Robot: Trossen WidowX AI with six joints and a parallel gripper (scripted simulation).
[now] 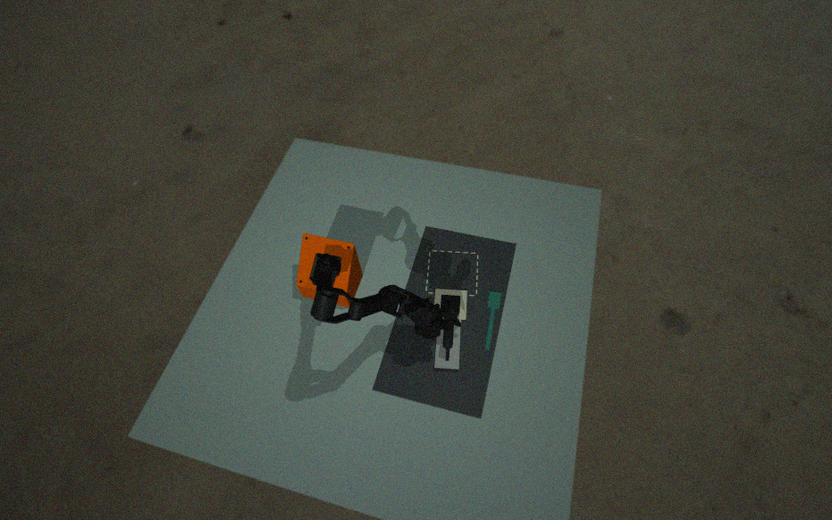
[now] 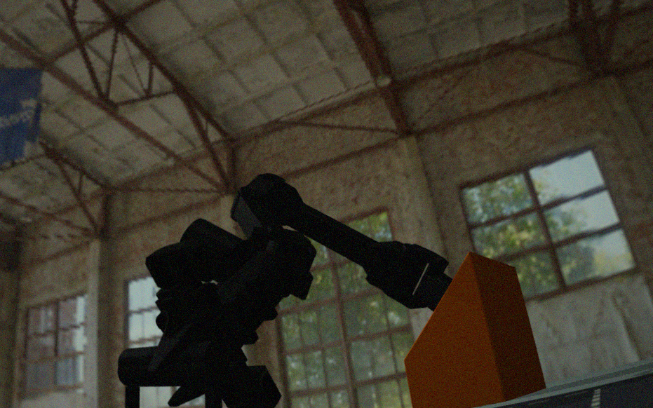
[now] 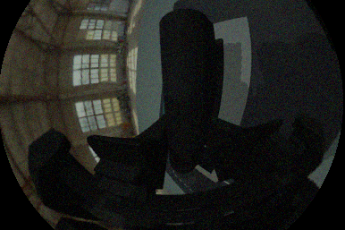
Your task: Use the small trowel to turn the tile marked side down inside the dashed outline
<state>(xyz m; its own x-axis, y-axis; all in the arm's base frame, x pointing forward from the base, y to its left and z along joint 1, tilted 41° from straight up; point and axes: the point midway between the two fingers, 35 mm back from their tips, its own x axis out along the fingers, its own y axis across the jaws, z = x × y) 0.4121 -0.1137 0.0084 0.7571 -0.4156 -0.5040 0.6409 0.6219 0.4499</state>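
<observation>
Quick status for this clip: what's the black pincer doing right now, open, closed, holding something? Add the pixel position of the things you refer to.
Black pincer [image 1: 449, 321] [image 2: 179, 367] [image 3: 183, 114]: closed on the thick, dark cylindrical handle [image 1: 448, 337] [image 2: 137, 367] [image 3: 187, 73], apparently the small trowel's.

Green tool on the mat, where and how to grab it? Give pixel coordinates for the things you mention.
I'd grip the green tool [image 1: 491, 326] mid-handle, coming straight down from above, one finger on each long side. In the top view it appears to lie flat, with a slim, straight handle; the squarish head is wider, so probably a poorer grip. Thickness can't be judged.
</observation>
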